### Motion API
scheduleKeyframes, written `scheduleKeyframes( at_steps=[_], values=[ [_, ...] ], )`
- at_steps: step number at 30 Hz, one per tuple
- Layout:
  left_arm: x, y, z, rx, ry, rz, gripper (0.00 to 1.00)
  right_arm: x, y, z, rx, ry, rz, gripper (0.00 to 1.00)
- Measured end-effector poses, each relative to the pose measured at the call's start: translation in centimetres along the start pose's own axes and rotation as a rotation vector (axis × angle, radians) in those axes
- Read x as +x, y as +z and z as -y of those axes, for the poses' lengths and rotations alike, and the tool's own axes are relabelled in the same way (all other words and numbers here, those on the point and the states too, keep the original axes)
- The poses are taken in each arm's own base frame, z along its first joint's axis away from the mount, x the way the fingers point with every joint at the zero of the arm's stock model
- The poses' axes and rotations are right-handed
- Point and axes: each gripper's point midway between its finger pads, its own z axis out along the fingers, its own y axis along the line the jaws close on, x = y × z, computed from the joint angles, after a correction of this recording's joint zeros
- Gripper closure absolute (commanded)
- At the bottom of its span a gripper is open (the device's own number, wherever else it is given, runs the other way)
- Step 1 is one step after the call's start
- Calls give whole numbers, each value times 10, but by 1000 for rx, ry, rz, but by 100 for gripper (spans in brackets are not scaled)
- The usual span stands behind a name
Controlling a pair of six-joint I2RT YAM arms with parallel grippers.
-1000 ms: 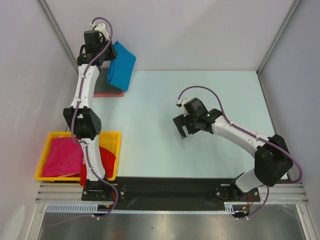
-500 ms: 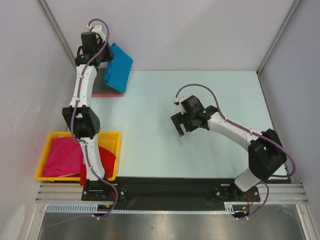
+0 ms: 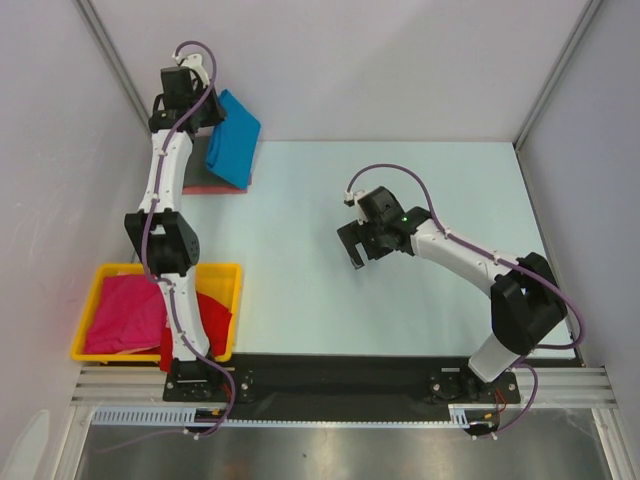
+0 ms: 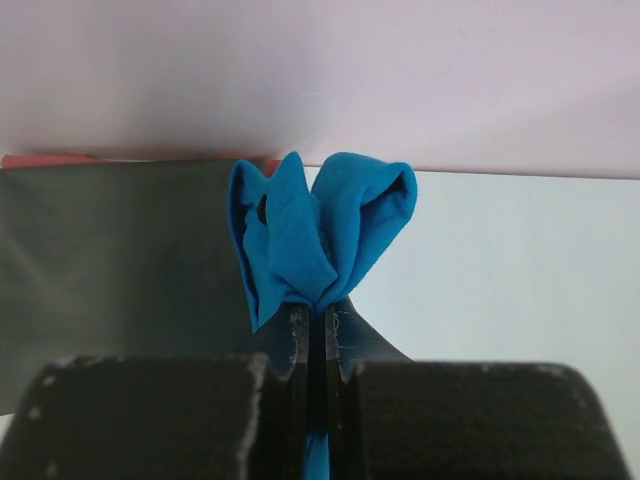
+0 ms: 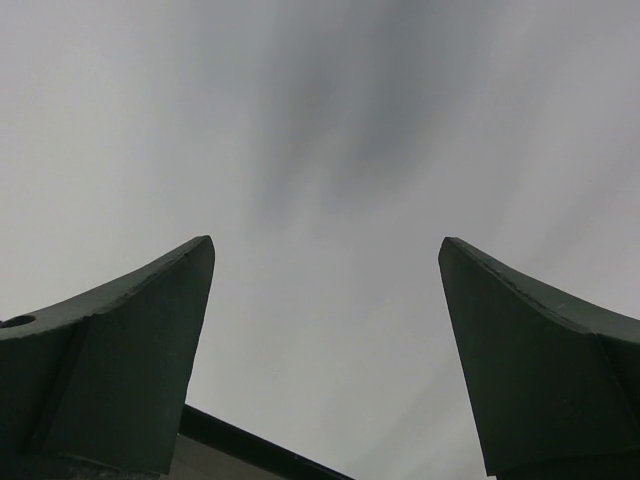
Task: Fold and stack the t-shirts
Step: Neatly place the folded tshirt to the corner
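Left pincer (image 4: pixel 318 312) clamps the blue t-shirt (image 4: pixel 320 235) at the worktop (image 3: pixel 290 200) far-left corner.
Right pincer (image 5: pixel 325 290) hangs wide open, mid-worktop.

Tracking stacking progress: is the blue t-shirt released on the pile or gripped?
Gripped. The left gripper is shut on a bunched fold of the blue t-shirt, which is over the dark grey t-shirt.

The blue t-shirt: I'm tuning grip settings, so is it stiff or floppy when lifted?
Likely floppy: the blue t-shirt bunches into soft folds at the shut left pincer. Probably light, since that narrow pinch alone seems to hold it up.
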Motion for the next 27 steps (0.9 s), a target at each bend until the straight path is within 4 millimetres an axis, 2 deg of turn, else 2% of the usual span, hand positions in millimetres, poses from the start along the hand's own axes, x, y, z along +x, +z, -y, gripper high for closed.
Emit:
scheduleKeyframes(
  at_steps=[8,27],
  values=[
    [5,6,-6,-4,6,-9,100,-2,3,0,0,0,-5,0],
    [10,31,-40,-35,29,14,100,-18,28,-4,0,6,-41,0]
  ],
)
